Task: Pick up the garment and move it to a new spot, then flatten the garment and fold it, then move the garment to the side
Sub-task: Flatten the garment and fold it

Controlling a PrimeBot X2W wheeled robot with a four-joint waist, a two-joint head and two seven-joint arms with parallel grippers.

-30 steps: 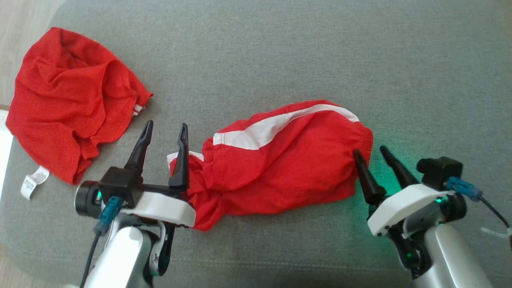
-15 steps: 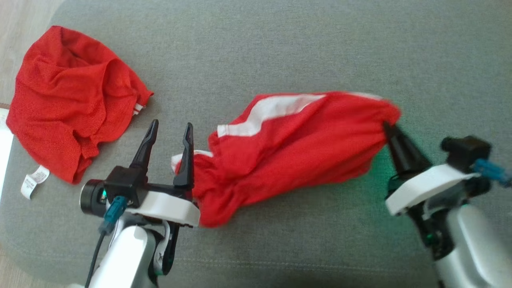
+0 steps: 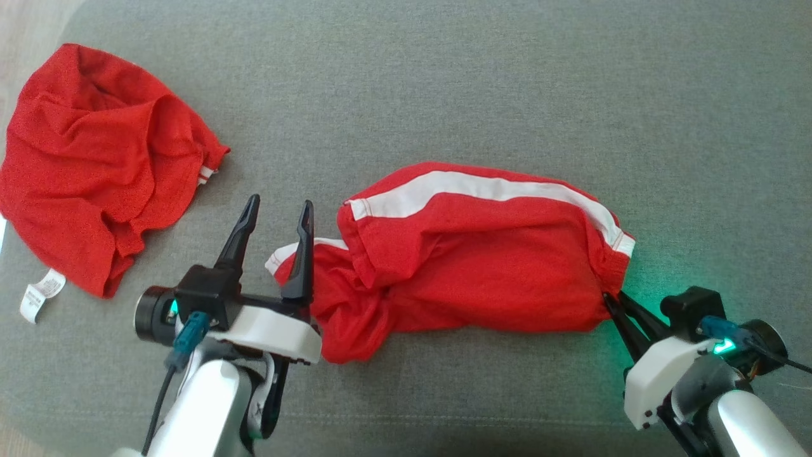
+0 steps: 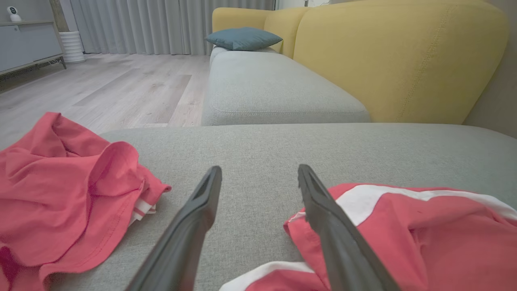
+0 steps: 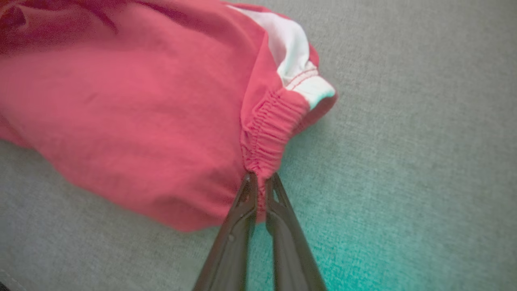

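The garment [image 3: 469, 254], red shorts with a white side stripe, lies stretched across the grey cushion [image 3: 444, 89]. My right gripper [image 3: 612, 301] is shut on its elastic waistband [image 5: 268, 129] at the right end; in the right wrist view the right gripper [image 5: 258, 180] pinches the gathered red hem. My left gripper [image 3: 279, 212] is open just left of the garment's crumpled left end, its right finger [image 4: 323, 214] lying over the garment [image 4: 404, 234], nothing between the jaws [image 4: 258, 173].
A second red garment [image 3: 101, 158] lies bunched at the cushion's far left, a white label [image 3: 41, 292] beside it. A yellow sofa back [image 4: 396, 56], another grey seat with a blue pillow [image 4: 242, 38] and wooden floor [image 4: 101, 85] lie beyond.
My right gripper shut on the waistband, lifted it, then pulled it right and toward me, stretching the garment out flatter. The left gripper stayed open beside the left end.
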